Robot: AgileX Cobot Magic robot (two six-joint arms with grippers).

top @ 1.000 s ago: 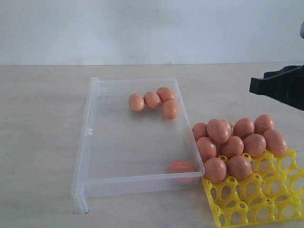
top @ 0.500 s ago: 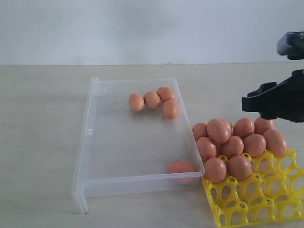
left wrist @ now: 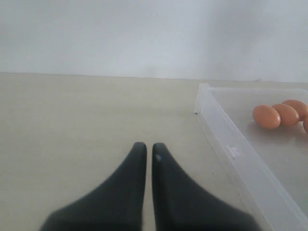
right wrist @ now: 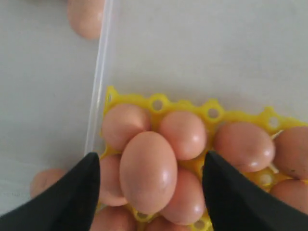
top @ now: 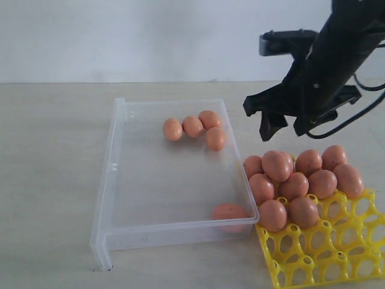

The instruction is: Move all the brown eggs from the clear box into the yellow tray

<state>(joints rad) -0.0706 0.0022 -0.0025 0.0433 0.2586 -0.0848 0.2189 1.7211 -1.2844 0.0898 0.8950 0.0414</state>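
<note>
Pale tabletop [top: 54,180] holds the clear box [top: 111,180] with five brown eggs [top: 192,126] waiting, while the right gripper [top: 284,131] hangs spread and empty above the heaped yellow tray [top: 337,253], apparently opened on the way down, so next comes a reach to the eggs there; the left gripper [left wrist: 146,149] sits pressed together.

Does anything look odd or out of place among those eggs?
Yes: one brown egg rides on top of its neighbours at the corner of the yellow tray beside the clear box, not seated in a cup. Cups nearer the camera stand empty, so that perched egg looks liable to roll off.
</note>
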